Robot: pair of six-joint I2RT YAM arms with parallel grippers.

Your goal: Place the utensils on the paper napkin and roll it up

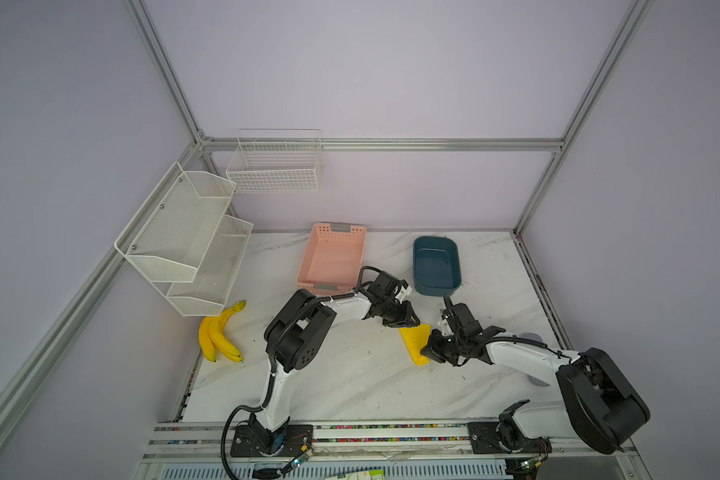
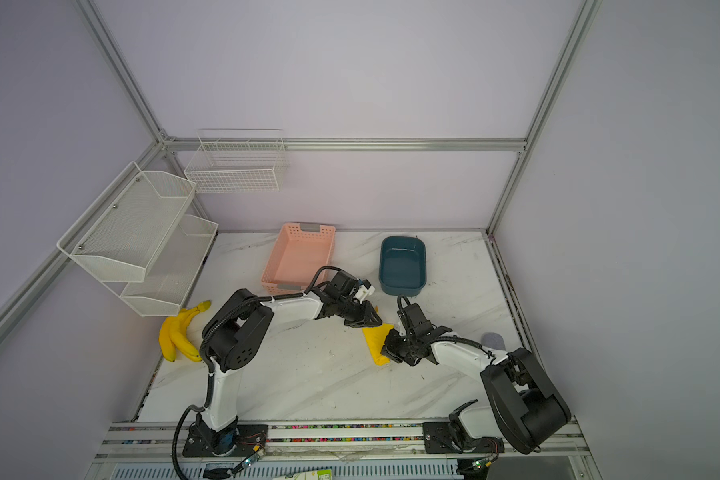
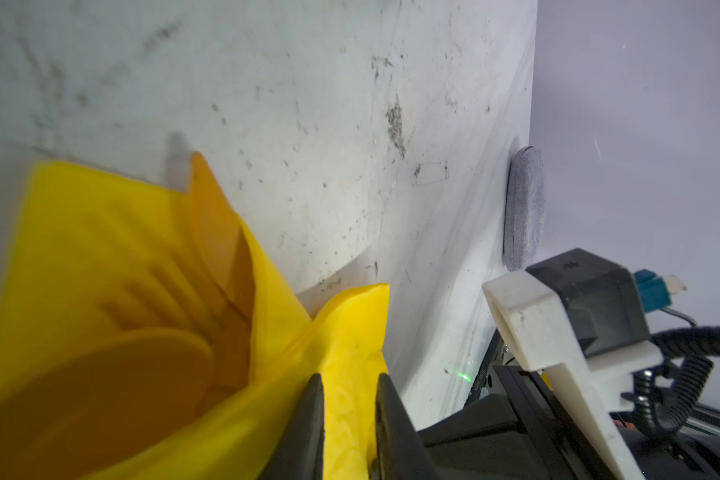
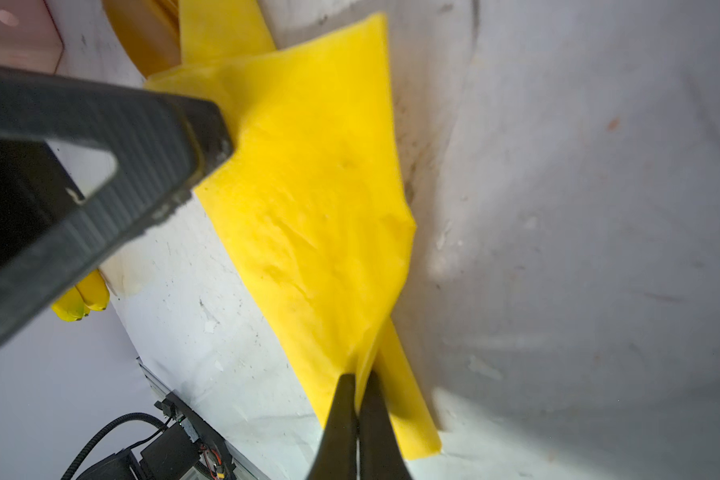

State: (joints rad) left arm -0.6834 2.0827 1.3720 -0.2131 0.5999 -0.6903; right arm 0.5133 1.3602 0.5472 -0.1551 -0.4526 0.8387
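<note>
One paper napkin (image 1: 416, 340), bright yellow and folded over into a long wedge, is lying on the marble counter (image 1: 350, 382) between the two arms, in front of the gap between the pink basket (image 1: 333, 259) and the blue tub (image 1: 436, 266). The utensils (image 3: 171, 316) are sitting inside the fold at its far end. The left wrist view is showing three orange shapes there: one round spoon (image 3: 113, 374) bowl, one fork (image 3: 163, 299) with its tines showing through the paper, and one flat knife (image 3: 208, 199) tip sticking out past the edge. The left claw (image 1: 408, 322) is hanging over that far end, its jaws standing narrowly apart with a band of napkin in the gap; I cannot tell whether they are pressing it. The right claw (image 4: 356, 376) is pinching the napkin's near end, its jaws closed tight on a thin ridge of paper. Two bananas (image 1: 219, 332), joined at the stem, are resting at the counter's left edge, well apart from the napkin. One two-tier mesh shelf (image 1: 184, 237) and one wire basket (image 1: 275, 166) are hanging on the walls. One grey round pad (image 1: 533, 336) is lying near the right edge, partly hidden by the right arm.
</note>
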